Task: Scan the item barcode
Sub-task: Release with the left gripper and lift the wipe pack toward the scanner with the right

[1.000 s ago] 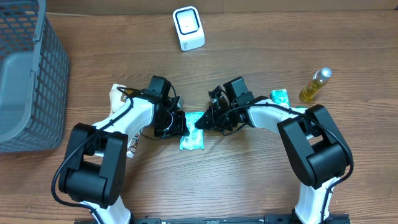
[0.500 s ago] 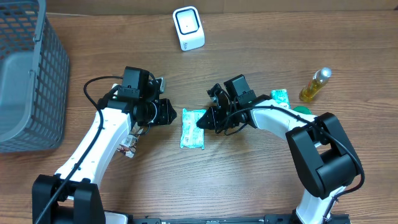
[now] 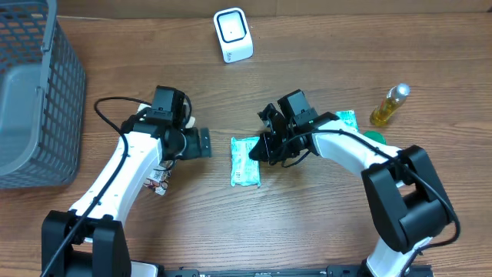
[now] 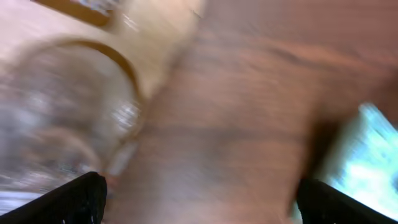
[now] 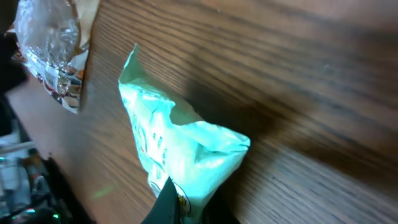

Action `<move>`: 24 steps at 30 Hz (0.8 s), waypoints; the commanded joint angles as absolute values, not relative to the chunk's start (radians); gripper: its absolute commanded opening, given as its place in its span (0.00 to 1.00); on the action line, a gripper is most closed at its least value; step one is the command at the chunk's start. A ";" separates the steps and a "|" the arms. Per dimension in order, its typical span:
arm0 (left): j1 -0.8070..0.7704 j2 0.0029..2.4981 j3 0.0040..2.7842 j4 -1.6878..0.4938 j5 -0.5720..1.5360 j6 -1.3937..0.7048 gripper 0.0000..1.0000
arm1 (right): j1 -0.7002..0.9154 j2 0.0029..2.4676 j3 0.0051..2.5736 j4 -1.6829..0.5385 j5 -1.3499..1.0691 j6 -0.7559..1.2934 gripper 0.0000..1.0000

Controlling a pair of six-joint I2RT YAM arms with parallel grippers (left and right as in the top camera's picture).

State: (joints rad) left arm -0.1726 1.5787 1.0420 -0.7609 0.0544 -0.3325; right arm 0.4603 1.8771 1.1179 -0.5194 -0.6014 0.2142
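The left gripper [image 3: 201, 143] has let go and backed off to 9 o'clock of the green packet [image 3: 244, 161], jaws wide apart. Only the right gripper [image 3: 263, 150] now pinches the packet's 3 o'clock edge. The packet is held just above the table [image 3: 307, 223] at 6 o'clock from the scanner [image 3: 232, 35], so it likely still has to be carried there.

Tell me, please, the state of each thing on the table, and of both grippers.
left gripper: open, holding nothing, apart from the packet.
right gripper: shut on the packet's edge.
green packet: held just above the table, pinched at one edge.
scanner: standing upright, untouched.
bottle: capped, untouched.
second green packet: lying flat, not gripped.
basket: standing upright, untouched.
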 commanded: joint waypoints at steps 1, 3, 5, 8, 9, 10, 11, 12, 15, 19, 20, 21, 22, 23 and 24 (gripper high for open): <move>-0.112 1.589 1.046 -0.715 -0.063 -0.363 1.00 | 0.467 1.806 1.187 -0.533 -0.562 0.099 0.04; -0.079 1.589 1.046 -0.680 -0.063 -0.361 0.99 | 0.462 1.803 1.189 -0.529 -0.580 0.108 0.04; -0.045 1.589 1.046 -0.640 -0.063 -0.334 0.99 | 0.452 1.803 1.189 -0.528 -0.644 0.106 0.04; -0.002 1.589 1.046 -0.590 -0.063 -0.314 1.00 | 0.440 1.803 1.190 -0.504 -0.735 0.095 0.04; 0.012 1.589 1.046 -0.579 -0.062 -0.314 1.00 | 0.439 1.803 1.193 -0.503 -0.736 0.095 0.04; 0.024 1.589 1.046 -0.574 -0.062 -0.314 0.99 | 0.439 1.803 1.197 -0.504 -0.736 0.095 0.04; 0.035 1.589 1.046 -0.574 -0.064 -0.313 0.99 | 0.438 1.803 1.201 -0.505 -0.736 0.095 0.04; 0.043 1.589 1.046 -0.576 -0.064 -0.309 1.00 | 0.438 1.802 1.205 -0.508 -0.736 0.095 0.04; 0.062 1.589 1.046 -0.584 -0.063 -0.310 1.00 | 0.438 1.802 1.216 -0.524 -0.735 0.096 0.04; 0.064 1.589 1.046 -0.584 -0.062 -0.310 1.00 | 0.438 1.801 1.229 -0.535 -0.735 0.095 0.04; 0.064 1.589 1.046 -0.584 -0.062 -0.310 0.99 | 0.438 1.800 1.234 -0.535 -0.735 0.093 0.04; 0.064 1.589 1.046 -0.584 -0.062 -0.310 0.99 | 0.438 1.800 1.242 -0.535 -0.735 0.091 0.04; 0.064 1.589 1.046 -0.584 -0.062 -0.310 0.99 | 0.438 1.800 1.252 -0.535 -0.735 0.092 0.04; 0.064 1.589 1.046 -0.584 -0.062 -0.310 1.00 | 0.438 1.800 1.266 -0.540 -0.734 0.093 0.04; 0.064 1.589 1.046 -0.584 -0.062 -0.310 0.99 | 0.438 1.800 1.291 -0.558 -0.726 0.092 0.04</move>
State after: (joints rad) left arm 0.0608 1.5787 1.0416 -0.5831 -0.0502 -0.3336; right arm 0.4446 1.8313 1.2198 -0.5507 -0.7029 0.1036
